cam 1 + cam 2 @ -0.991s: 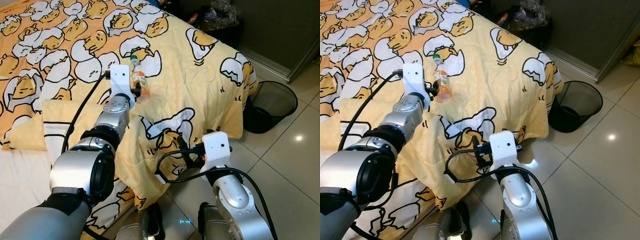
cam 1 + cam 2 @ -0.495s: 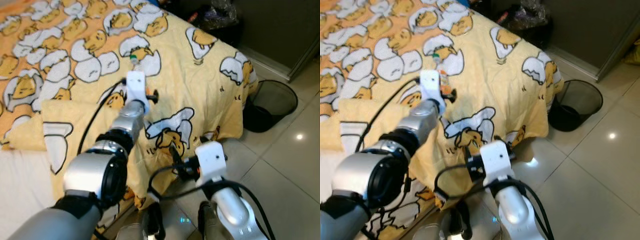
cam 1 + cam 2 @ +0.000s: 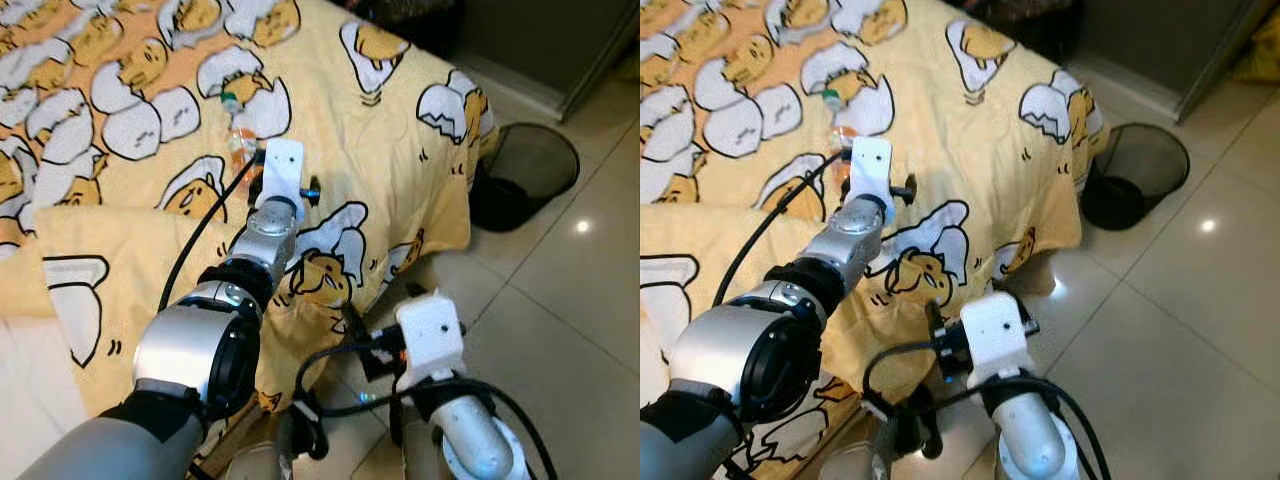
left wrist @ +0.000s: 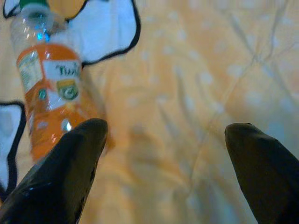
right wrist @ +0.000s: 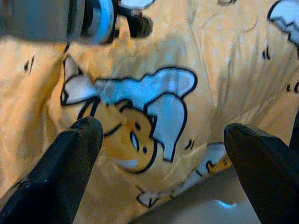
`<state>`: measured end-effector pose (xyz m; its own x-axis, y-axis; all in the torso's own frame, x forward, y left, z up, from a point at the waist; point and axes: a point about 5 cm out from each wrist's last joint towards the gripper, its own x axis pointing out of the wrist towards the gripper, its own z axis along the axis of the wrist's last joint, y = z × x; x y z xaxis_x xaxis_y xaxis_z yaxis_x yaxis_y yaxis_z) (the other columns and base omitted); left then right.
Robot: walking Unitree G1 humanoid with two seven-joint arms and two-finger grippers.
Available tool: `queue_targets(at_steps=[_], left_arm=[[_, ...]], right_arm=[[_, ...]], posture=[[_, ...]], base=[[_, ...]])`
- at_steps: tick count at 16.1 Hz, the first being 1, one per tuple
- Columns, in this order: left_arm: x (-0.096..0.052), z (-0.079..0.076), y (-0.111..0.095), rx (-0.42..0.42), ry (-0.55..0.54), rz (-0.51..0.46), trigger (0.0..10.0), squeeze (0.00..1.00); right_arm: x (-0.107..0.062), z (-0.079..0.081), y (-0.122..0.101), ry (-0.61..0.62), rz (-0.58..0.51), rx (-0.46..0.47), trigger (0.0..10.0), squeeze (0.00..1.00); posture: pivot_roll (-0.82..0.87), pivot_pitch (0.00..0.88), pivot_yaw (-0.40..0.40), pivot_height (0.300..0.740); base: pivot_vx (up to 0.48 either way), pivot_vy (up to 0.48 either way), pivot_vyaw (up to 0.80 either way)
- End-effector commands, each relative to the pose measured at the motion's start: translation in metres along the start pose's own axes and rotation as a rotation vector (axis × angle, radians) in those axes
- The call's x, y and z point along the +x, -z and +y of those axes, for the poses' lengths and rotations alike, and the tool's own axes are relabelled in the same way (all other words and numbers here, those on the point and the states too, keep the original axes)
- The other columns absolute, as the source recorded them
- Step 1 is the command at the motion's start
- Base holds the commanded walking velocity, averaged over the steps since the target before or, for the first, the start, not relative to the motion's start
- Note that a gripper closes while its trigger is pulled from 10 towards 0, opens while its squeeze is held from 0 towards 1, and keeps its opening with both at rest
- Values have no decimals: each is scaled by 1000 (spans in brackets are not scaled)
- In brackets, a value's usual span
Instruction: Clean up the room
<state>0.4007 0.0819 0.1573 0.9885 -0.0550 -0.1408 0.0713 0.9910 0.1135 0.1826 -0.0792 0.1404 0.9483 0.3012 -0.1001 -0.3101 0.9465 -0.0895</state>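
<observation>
A small plastic bottle (image 3: pixel 237 138) with an orange label and a green cap lies on the yellow egg-print blanket (image 3: pixel 400 130) of the bed. My left gripper (image 4: pixel 163 128) is stretched out over the blanket just right of the bottle, open. One of its fingers (image 4: pixel 70 163) sits close beside the bottle's (image 4: pixel 51 88) lower end, and only blanket lies between the two fingers. My right gripper (image 5: pixel 163 126) hangs low by the bed's edge, open and holding nothing, facing the draped blanket.
A black mesh waste bin (image 3: pixel 527 173) stands on the tiled floor (image 3: pixel 570 300) right of the bed's corner. A folded part of the blanket (image 3: pixel 90 260) lies near my left arm. Dark clutter (image 3: pixel 1040 25) sits beyond the bed's far corner.
The view has shifted down and to the right. My left gripper has crossed from the bottle's left side to its near right side. The bottle has stayed on the blanket.
</observation>
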Motion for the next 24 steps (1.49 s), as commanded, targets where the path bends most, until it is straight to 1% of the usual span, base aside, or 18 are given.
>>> queue_targets(at_steps=[1, 2, 4, 5, 6, 7, 8, 9, 10, 11, 12, 14, 16, 18, 20, 21, 23, 24], left_arm=[[-1, 0, -1, 18, 17, -43, 10000, 0], [-4, 2, -11, 60, 76, -194, 10000, 0], [-13, 22, -6, -6, 98, -265, 10000, 0], [-29, 42, 1, -25, 110, -304, 10000, 0], [-44, 62, 10, 1, 70, -294, 10000, 0], [-51, 76, 20, 15, 12, -259, 10000, 0], [-53, 81, 24, 16, -12, -247, 10000, 0], [-55, 99, 41, 12, -114, -169, 10000, 0], [-56, 110, 51, -6, -188, -116, 10000, 0], [-59, 116, 51, 14, -224, -114, 10000, 0], [-63, 120, 49, 41, -249, -120, 10000, 0], [-74, 124, 48, 46, -256, -80, 10000, 0], [-76, 130, 50, 39, -289, -56, 10000, 0], [-73, 129, 50, 32, -299, -49, 10000, 0], [-88, 127, 48, 61, -267, -72, 10000, 0], [-105, 128, 46, 48, -223, -91, 10000, 0], [-124, 130, 43, 21, -199, -130, 10000, 0], [-124, 125, 39, 27, -176, -174, 10000, 0]], right_arm=[[-2, 4, -4, -7, -6, 15, 10000, 0], [1, -6, -11, 40, -34, 12, 10000, 0], [9, -20, -12, 104, -36, 35, 10000, 0], [21, -36, -6, 169, -15, 73, 10000, 0], [32, -51, -2, 225, 1, 109, 10000, 0], [44, -63, 2, 250, 3, 128, 10000, 0], [50, -67, 4, 256, 5, 134, 10000, 0], [66, -77, 7, 262, 10, 131, 10000, 0], [79, -84, 10, 267, 17, 125, 10000, 0], [86, -88, 12, 263, 21, 112, 10000, 0], [91, -88, 11, 244, 21, 109, 10000, 0], [99, -88, 12, 206, 19, 107, 10000, 0], [106, -89, 16, 177, 23, 102, 10000, 0], [114, -90, 16, 141, 8, 83, 10000, 0], [106, -91, 22, 134, 9, 37, 10000, 0], [95, -89, 27, 131, 8, 14, 10000, 0], [79, -86, 33, 121, -9, -4, 10000, 0], [77, -86, 33, 136, -32, 23, 10000, 0]], posture=[[-398, 360, 184, 736], [-376, 350, 179, 736], [-330, 323, 170, 736], [-290, 288, 164, 736], [-260, 262, 156, 736], [-223, 227, 139, 736], [-215, 217, 134, 736], [-179, 174, 113, 736], [-162, 145, 98, 736], [-147, 118, 83, 736], [-140, 104, 75, 736], [-129, 80, 55, 736], [-124, 68, 44, 736], [-121, 46, 32, 736], [-102, 17, 23, 736], [-89, 5, 8, 740], [-60, 0, -12, 740], [-46, 0, -23, 740]], base=[[0, 0, 0], [0, 0, 0], [0, 0, 0], [0, 0, 0], [0, -480, 0], [0, -472, 688], [0, -472, 688], [0, -465, 619], [0, -465, 606], [0, -461, 587], [0, -458, 581], [0, -461, 575], [0, -461, 553], [0, -461, 544], [0, -461, 544], [0, 0, 0], [0, 0, 0], [0, 0, 0]])
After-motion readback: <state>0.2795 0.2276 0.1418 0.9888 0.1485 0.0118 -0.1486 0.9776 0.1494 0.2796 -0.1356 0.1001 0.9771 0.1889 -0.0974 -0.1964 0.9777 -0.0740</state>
